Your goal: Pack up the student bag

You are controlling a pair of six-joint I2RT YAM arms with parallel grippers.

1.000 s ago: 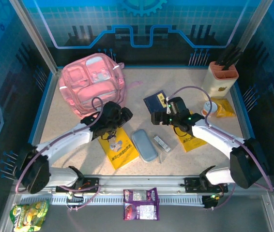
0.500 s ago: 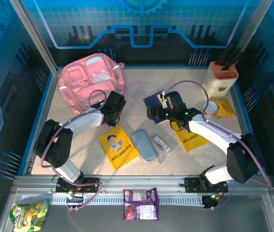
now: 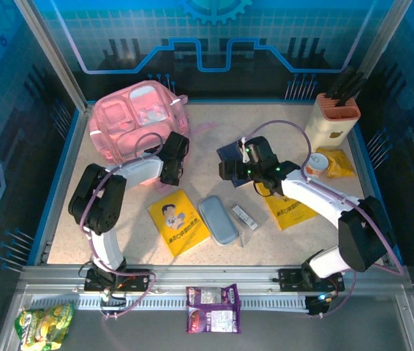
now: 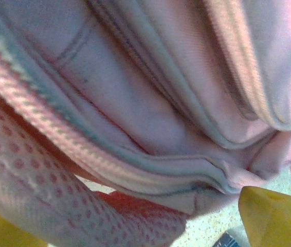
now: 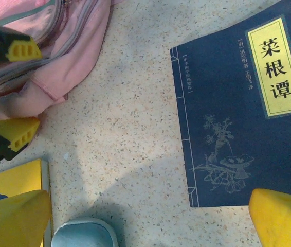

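The student bag (image 3: 135, 126), a big pink backpack, lies at the table's back left. My left gripper (image 3: 172, 164) is at its near right corner. In the left wrist view the bag's fabric (image 4: 150, 103) is close up, and the yellow fingertips (image 4: 274, 216) stand wide apart with its lower edge and mesh strap between them. The right wrist view has the same left gripper (image 5: 19, 92) straddling the bag's corner (image 5: 48, 87). My right gripper (image 3: 225, 172) hangs open over bare table (image 5: 135, 154), beside a dark blue book (image 5: 238, 118); nothing is between its fingertips (image 5: 282, 218).
A yellow booklet (image 3: 178, 221), a grey-blue case (image 3: 218, 219) and a small clear packet (image 3: 244, 216) lie mid-table. Another yellow booklet (image 3: 291, 212) is under the right arm. An orange-topped holder (image 3: 334, 117) and a tape roll (image 3: 317, 162) stand back right.
My left gripper came down and turned at the bag's near corner. The right gripper moved a little left and back, towards the blue book.
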